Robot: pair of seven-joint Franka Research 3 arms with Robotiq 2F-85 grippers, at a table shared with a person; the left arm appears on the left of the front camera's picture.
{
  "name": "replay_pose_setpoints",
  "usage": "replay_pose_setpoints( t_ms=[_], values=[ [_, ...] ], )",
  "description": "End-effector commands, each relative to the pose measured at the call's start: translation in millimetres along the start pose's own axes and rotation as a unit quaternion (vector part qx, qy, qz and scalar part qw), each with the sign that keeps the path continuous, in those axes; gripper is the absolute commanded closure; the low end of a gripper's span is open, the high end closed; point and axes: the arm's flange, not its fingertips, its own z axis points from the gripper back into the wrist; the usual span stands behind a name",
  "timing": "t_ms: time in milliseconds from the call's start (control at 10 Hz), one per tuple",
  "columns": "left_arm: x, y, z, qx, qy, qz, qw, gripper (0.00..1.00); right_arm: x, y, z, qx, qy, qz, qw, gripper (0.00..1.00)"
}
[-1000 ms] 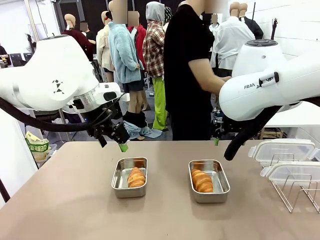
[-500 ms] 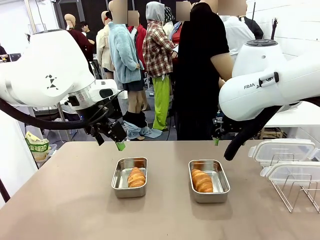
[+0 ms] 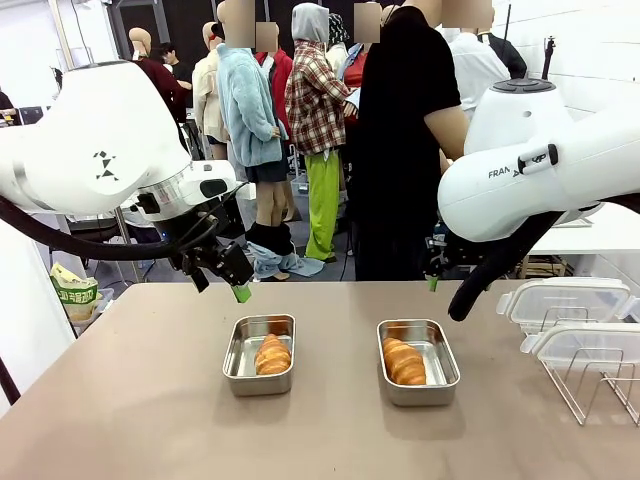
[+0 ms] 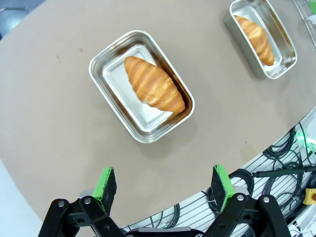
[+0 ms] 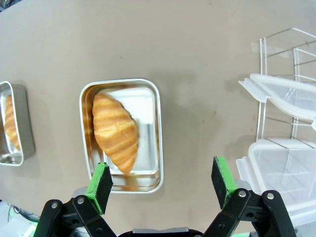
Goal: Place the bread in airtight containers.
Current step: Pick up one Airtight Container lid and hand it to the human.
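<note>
The left croissant (image 3: 272, 354) is sitting in the left tin (image 3: 236, 358) and the right croissant (image 3: 404, 361) in the right tin (image 3: 445, 362), both in the middle of the table (image 3: 130, 400). They're looking light, flaky and easily crushed, so they'd want a soft pinch across the waist, not the tips. The lids (image 3: 565, 298) are waiting on the rack (image 3: 590, 390) at the right edge. The left gripper (image 4: 165, 185) and right gripper (image 5: 163, 180) are hanging wide open, holding nothing. Since a second ago the left gripper has been drifting slightly toward the left edge, while bread and tins are staying put.

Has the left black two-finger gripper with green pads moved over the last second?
Yes: the left gripper shifted slightly toward picture left, judged against the left shiny steel tin.
</note>
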Motion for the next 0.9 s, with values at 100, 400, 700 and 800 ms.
replay_pose_setpoints(
  t_ms=[100,400,700,800],
  values=[
    [0.7,0.7,-0.5,-0.001,0.0,0.001,1.0,0.0,-3.3,-9.9,17.7,0.027,-0.003,0.049,0.998,0.0],
    [0.7,0.7,-0.5,-0.001,0.0,0.001,1.0,0.0,0.0,-18.5,33.5,0.062,0.015,0.134,0.989,0.0],
    [0.7,0.7,-0.5,-0.001,0.0,0.001,1.0,0.0,-1.3,-55.1,55.5,0.044,0.06,0.41,0.909,0.0],
    [0.7,0.7,-0.5,-0.001,0.0,0.001,1.0,0.0,-1.8,-64.3,62.8,0.063,0.055,0.469,0.879,0.0]
  ],
)
